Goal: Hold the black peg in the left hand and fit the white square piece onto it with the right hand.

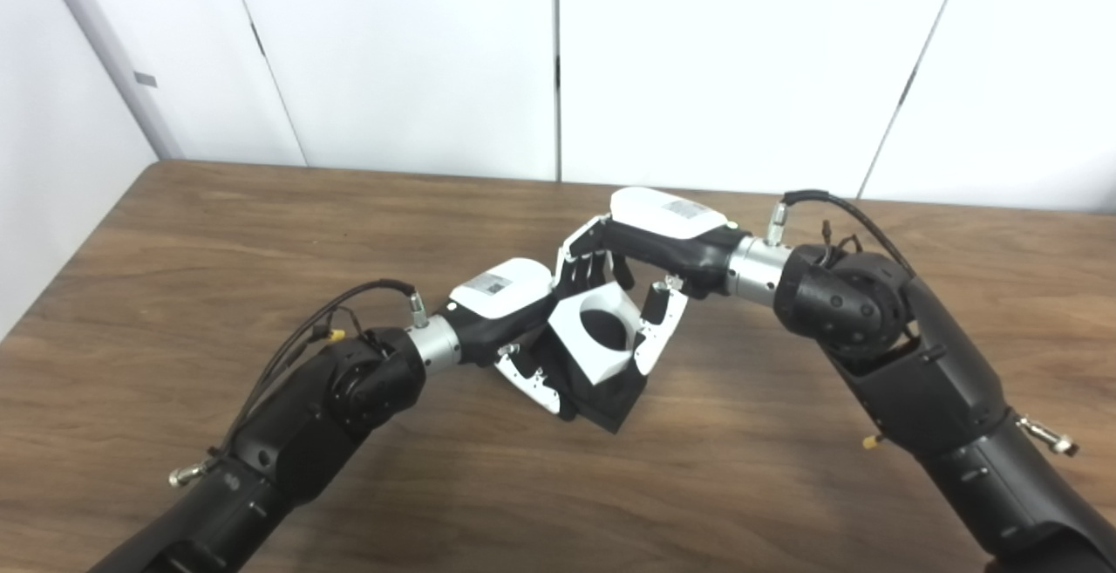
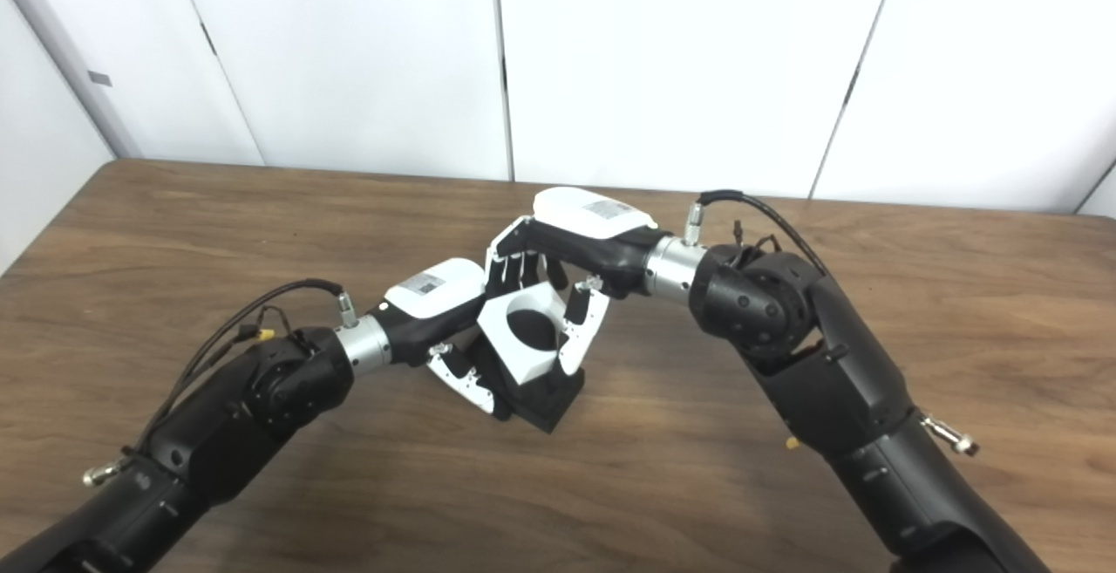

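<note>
Above the middle of the wooden table point(image 1: 174, 233) my two hands meet. My left hand point(image 1: 514, 329) is shut on the black peg point(image 1: 610, 403), whose square black base shows below and to the right of its fingers. The white square piece point(image 1: 593, 333) sits against the top of the peg, tilted, and its round hole looks dark. My right hand point(image 1: 641, 250) reaches in from the upper right and is shut on the white piece, fingers behind it and thumb on its right side. How deep the peg sits in the hole is hidden.
Both black forearms come in low over the table from the bottom corners. White wall panels point(image 1: 741, 58) stand behind the table's far edge. Nothing else lies on the brown tabletop point(image 2: 959, 311).
</note>
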`<control>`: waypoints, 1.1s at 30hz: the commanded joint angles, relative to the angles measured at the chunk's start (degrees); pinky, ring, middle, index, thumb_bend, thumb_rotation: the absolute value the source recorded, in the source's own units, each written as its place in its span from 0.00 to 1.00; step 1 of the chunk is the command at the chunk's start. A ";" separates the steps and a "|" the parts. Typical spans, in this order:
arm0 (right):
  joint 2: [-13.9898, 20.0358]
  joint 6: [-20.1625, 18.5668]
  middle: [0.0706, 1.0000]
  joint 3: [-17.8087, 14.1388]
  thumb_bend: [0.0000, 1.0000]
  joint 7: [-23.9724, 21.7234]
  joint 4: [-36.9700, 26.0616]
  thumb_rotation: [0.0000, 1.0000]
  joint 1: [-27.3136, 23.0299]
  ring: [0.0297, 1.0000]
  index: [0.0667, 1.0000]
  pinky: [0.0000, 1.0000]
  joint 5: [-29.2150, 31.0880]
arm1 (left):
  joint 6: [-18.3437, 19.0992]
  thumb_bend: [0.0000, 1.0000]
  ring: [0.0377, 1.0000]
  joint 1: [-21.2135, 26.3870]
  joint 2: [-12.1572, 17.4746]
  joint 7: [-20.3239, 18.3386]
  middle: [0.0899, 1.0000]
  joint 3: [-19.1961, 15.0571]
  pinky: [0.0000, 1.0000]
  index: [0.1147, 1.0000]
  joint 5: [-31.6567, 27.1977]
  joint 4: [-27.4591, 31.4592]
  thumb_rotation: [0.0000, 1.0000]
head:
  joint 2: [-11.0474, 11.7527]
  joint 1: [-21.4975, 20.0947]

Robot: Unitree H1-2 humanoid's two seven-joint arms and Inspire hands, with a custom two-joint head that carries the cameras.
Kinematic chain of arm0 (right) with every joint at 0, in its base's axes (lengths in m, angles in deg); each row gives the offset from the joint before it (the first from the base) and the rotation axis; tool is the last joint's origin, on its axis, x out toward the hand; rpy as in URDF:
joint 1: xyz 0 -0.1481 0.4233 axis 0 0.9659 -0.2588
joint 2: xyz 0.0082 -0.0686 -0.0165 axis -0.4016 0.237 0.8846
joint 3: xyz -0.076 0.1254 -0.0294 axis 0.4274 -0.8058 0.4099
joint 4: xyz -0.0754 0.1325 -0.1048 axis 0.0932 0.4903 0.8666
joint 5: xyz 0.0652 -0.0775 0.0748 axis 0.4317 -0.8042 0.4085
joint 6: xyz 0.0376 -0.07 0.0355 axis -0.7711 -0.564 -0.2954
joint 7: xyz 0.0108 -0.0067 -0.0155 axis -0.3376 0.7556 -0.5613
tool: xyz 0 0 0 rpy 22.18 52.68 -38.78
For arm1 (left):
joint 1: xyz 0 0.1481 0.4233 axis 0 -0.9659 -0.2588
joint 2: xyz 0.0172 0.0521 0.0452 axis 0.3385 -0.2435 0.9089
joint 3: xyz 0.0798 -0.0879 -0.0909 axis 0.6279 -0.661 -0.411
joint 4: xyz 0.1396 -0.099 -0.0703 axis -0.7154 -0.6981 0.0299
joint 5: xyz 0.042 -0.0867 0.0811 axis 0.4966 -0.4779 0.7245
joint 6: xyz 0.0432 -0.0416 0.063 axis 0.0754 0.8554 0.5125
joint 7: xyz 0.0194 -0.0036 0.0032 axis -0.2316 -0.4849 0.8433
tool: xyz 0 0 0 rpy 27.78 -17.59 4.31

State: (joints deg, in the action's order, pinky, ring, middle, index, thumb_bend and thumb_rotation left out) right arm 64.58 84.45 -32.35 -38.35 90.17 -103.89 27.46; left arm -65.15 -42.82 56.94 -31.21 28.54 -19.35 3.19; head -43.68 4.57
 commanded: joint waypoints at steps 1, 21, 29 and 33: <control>-0.37 2.43 0.44 -0.20 0.52 0.53 -0.26 0.00 -2.60 0.39 0.48 0.33 0.58 | 1.20 0.52 0.85 -1.38 -1.51 -5.71 0.79 3.07 0.74 0.43 1.45 -1.35 0.07 | -0.03 0.08; -1.55 3.64 0.45 0.67 0.52 1.08 3.89 0.00 -2.76 0.39 0.47 0.34 -1.15 | 1.76 0.52 0.86 -1.48 -1.41 -6.65 0.80 3.12 0.75 0.43 1.34 -0.68 0.07 | -0.52 0.27; 0.43 2.02 0.57 2.60 0.52 -0.62 2.34 0.11 -2.99 0.47 0.47 0.38 -5.06 | 1.61 0.52 0.87 -1.41 -1.55 -6.64 0.80 2.95 0.75 0.43 1.28 -0.75 0.07 | -0.76 0.13; 0.90 1.81 0.61 2.82 0.52 -0.68 1.76 0.14 -2.92 0.50 0.46 0.39 -5.97 | 1.52 0.52 0.87 -1.44 -1.61 -6.40 0.79 2.88 0.75 0.43 1.41 -0.93 0.07 | -0.78 0.07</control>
State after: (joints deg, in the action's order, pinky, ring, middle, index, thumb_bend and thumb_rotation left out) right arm 64.55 86.44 -29.96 -38.10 92.30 -105.37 22.99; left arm -64.67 -42.76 56.94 -32.36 28.46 -19.22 3.62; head -44.39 4.57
